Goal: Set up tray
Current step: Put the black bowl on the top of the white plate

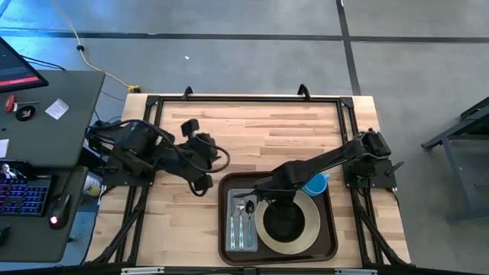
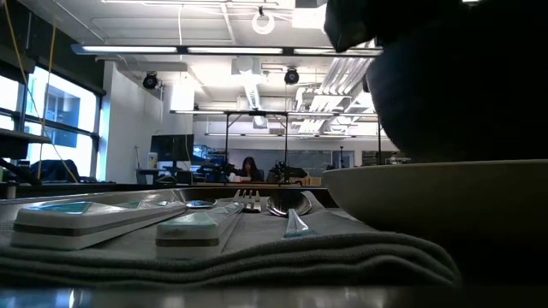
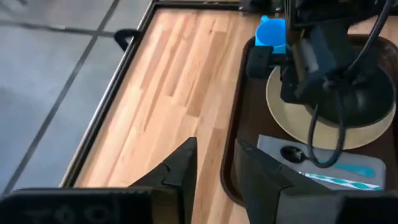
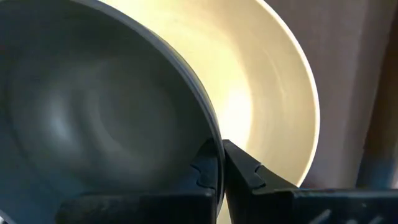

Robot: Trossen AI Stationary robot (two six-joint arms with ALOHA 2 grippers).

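Note:
The dark brown tray lies at the table's near edge. On it a grey napkin carries cutlery with teal handles. Beside the napkin is a cream plate, and a blue cup stands at the tray's far side. A dark bowl is over the plate, with my right gripper shut on it. Whether its base rests on the plate I cannot tell. My left gripper hovers open above the bare wood left of the tray, holding nothing. My right gripper pinches the bowl's rim, one finger inside the bowl and one outside. The fingers come from above, pointing steeply down, at the bowl's far side. The cream plate shows just beyond the rim.
Bare wooden tabletop lies open on the far side and to the left of the tray. A black frame runs along the table's edges. A desk with a keyboard stands off the table's left.

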